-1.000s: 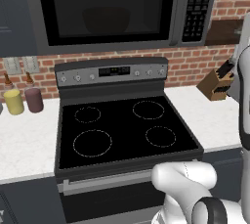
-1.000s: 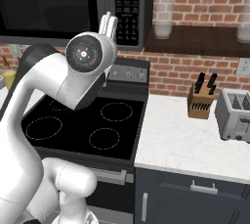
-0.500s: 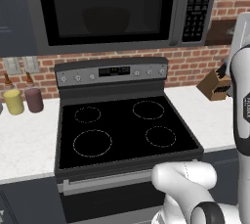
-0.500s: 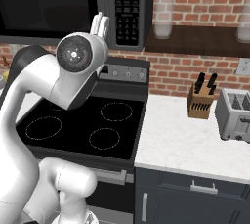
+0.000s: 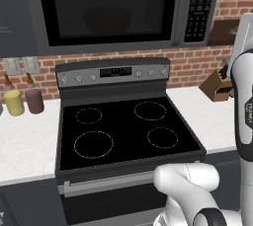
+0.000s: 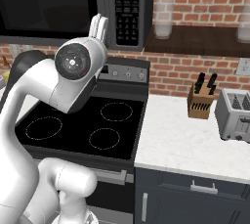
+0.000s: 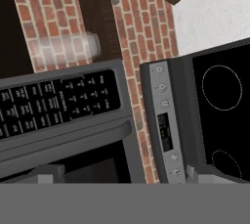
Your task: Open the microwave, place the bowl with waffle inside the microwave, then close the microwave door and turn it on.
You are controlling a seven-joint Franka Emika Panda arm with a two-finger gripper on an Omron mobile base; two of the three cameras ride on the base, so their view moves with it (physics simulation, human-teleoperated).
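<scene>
White Franka arm rises from its base low in both base views, elbow bent high, forearm reaching up and forward. In the right base view the round wrist joint faces the camera, and the gripper points upward above it, its two pale fingers close together and nearly parallel. In the left base view the arm runs up the right edge. Hand camera is rolled sideways. Nothing between the fingers.

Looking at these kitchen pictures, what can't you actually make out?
- Gripper: right base view shows it from behind; open or shut is unclear.
- Bowl: left base view, a dim shape behind the microwave door glass; its contents are hidden.
- Keypad: button labels too small.
</scene>
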